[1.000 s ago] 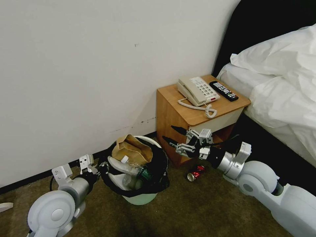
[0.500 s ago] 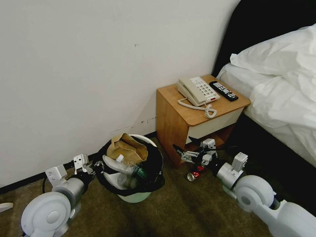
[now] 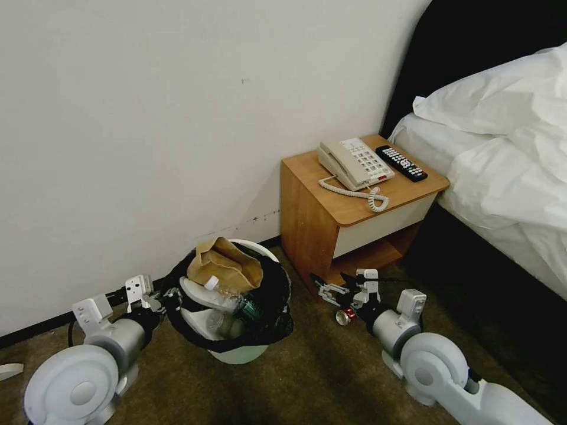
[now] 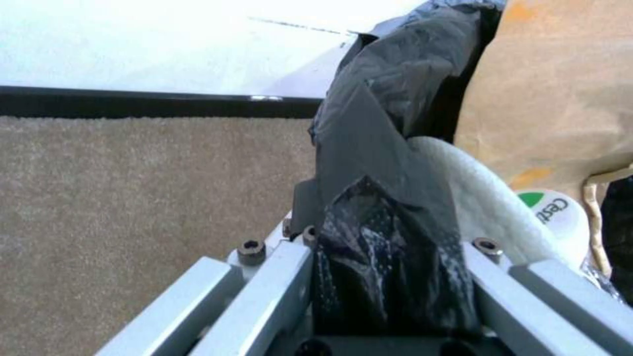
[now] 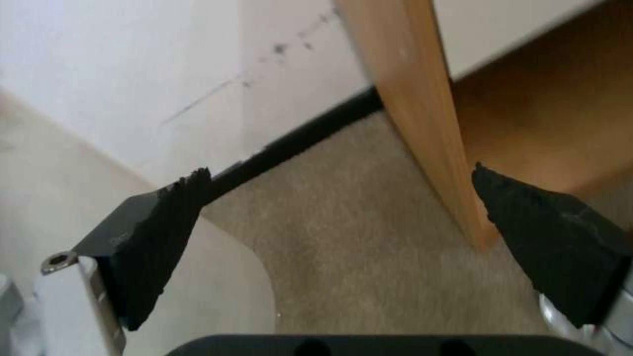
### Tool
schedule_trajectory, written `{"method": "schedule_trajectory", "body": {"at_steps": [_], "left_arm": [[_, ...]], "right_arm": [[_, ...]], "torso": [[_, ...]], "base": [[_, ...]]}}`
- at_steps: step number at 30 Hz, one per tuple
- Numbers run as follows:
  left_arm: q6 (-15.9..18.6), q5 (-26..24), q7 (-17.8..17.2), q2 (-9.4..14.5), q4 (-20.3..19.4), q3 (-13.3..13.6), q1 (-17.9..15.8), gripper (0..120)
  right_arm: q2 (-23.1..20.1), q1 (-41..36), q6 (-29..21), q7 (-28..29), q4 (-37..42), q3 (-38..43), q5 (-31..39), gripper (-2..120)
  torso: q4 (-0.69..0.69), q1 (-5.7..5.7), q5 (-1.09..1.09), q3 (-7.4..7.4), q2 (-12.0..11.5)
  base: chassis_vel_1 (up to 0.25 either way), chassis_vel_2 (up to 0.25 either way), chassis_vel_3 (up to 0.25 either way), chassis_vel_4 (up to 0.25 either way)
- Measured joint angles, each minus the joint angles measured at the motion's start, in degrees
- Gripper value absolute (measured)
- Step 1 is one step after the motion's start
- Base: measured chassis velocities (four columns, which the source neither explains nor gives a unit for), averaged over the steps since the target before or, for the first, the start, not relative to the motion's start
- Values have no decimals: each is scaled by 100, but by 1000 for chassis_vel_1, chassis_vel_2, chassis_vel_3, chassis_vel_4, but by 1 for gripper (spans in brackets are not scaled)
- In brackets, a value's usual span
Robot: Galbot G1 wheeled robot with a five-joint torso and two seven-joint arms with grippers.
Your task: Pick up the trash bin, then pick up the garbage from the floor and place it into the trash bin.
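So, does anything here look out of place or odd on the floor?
Yes. A crushed red can lies on the carpet by the nightstand, outside the trash bin. The open right claw is low beside it. The left claw is shut on the bin's black bag, and the bin is heaped, a brown paper bag sticking above its rim.

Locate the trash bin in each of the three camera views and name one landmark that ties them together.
Head view: the trash bin stands on the carpet left of the nightstand, its rim gripped by the left gripper.
Left wrist view: its black liner is clamped between the fingers.
Right wrist view: its pale wall curves beside one open finger of the right gripper.
Shared landmark: the black baseboard.
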Motion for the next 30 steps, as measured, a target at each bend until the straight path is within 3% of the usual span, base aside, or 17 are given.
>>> {"method": "schedule_trajectory", "body": {"at_steps": [3, 4, 5, 8, 10, 17, 26, 30], "left_arm": [[-3, -2, 1, -5, 0, -5, -2, 4], [-7, -2, 3, -18, 0, -21, 6, 4], [-7, -2, 3, -18, 0, -21, 6, 4], [-19, 2, 10, -34, -46, -118, 74, 4], [-22, 2, 11, -38, -68, -159, 95, 4], [-30, 42, 26, -79, -93, -220, 144, 4], [-55, 250, 145, -147, -68, -156, 171, 4], [-63, 265, 169, -141, -44, -159, 169, 4]], "right_arm": [[122, 133, -52, 434, 8, -81, 266, 100], [271, 283, -92, 868, -9, -140, 572, 100], [271, 283, -92, 868, -9, -140, 572, 100], [606, 489, -158, 1788, -243, -188, 970, 100], [693, 488, -157, 2013, -333, -169, 1073, 100], [920, 389, -32, 2390, -607, -30, 1122, 100], [1812, 416, 150, 3215, -1177, 162, 1054, 100], [1988, 399, 203, 3351, -1311, 174, 1032, 100]], "torso": [[1, 0, 1, 0, 0], [2, 0, -1, 0, 0], [2, 0, -1, 0, 0], [2, 0, 0, 0, 0], [2, 0, 2, 0, 0], [1, 0, 0, 0, 0], [2, 0, 2, 0, 0], [1, 0, 0, 0, 0]], "base": [[0, 0, 0, 0], [0, 0, 0, 0], [0, 0, 0, 0], [0, 0, 0, 0], [0, 0, 0, 0], [0, 0, 0, 0], [0, 0, 0, 0], [0, 0, 0, 0]]}}
